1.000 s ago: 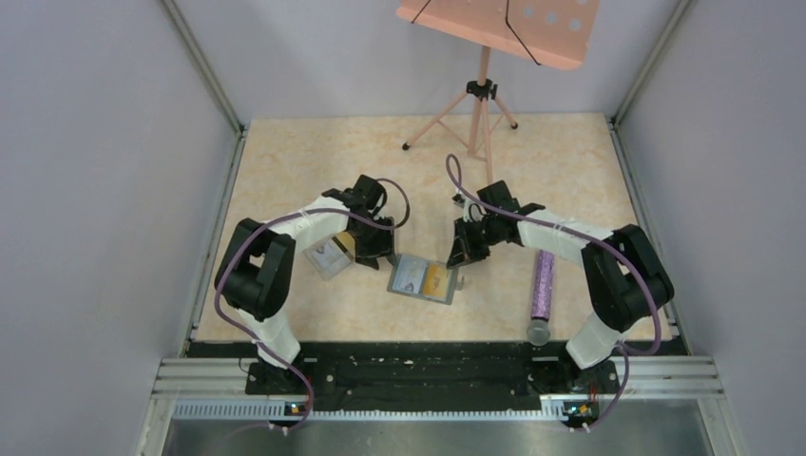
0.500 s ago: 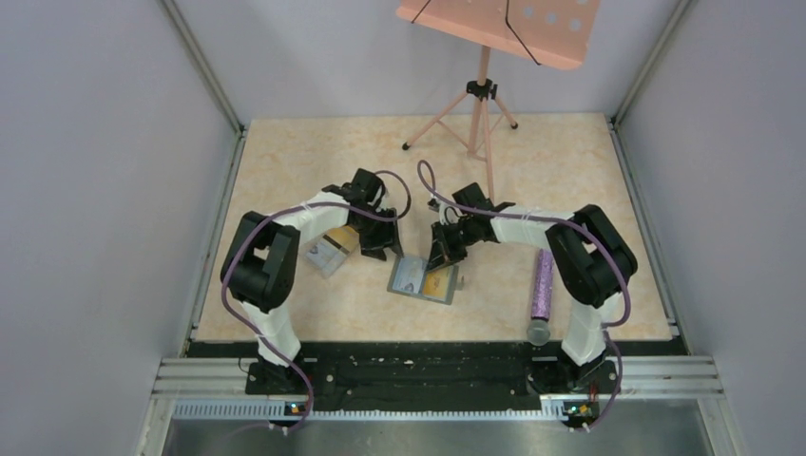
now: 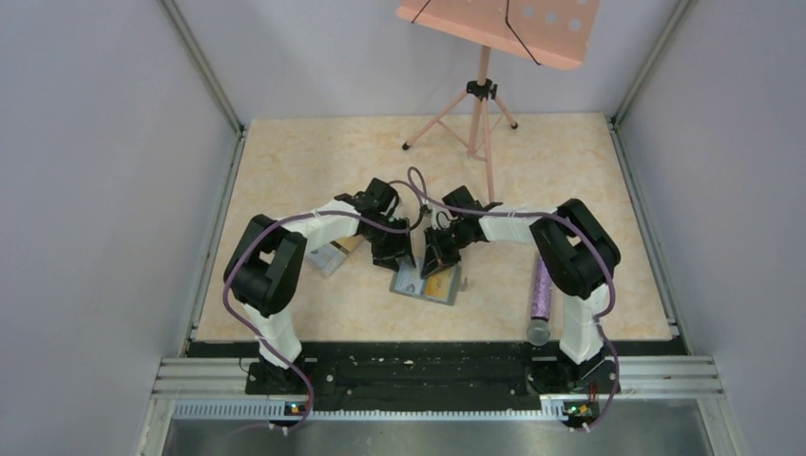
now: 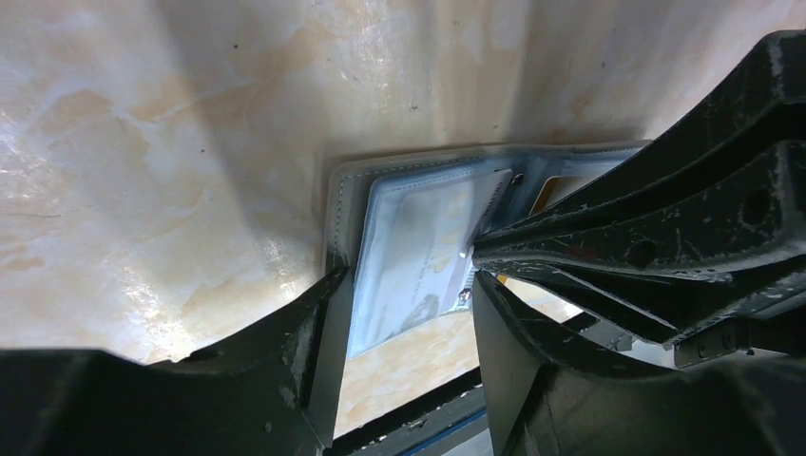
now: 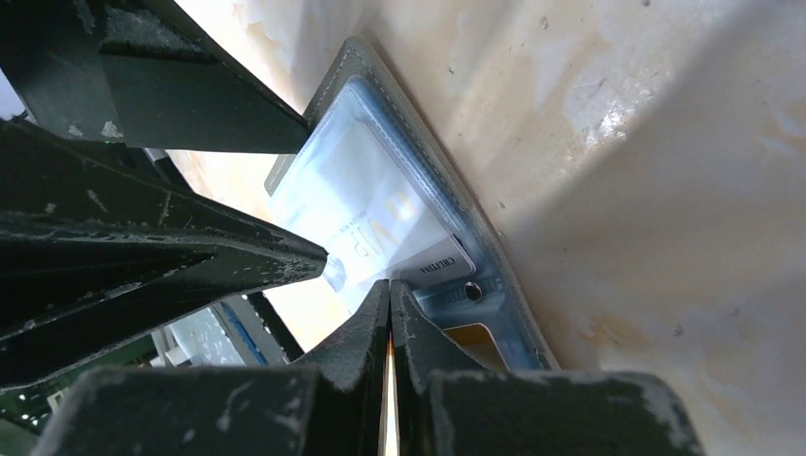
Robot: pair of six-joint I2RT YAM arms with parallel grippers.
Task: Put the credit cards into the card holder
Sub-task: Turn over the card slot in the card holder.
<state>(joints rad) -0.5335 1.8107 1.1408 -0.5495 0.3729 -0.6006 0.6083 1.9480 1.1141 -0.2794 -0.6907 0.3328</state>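
The card holder (image 3: 425, 284) lies opened flat on the table (image 3: 304, 161), between the two arms. Its left half carries a pale card (image 4: 418, 247) under a clear pocket, and its right half shows an orange card (image 5: 472, 344). To its left, beyond the left arm's wrist, sits a clear box (image 3: 326, 256) with more cards (image 3: 335, 249) inside, one pale and one orange as far as can be made out.

The left gripper (image 4: 409, 283) stands partly released, its fingers straddling the pale card's half of the holder, one at the outer grey edge and one by the fold. Nothing is pinched between them, and whether the tips press on the holder cannot be told.

The right gripper (image 5: 391, 287) is clenched tight, its tip down at a corner of the pale card by the fold, just beside the left gripper's inner finger. A thin orange line shows between its closed fingers; whether that is a held card cannot be told
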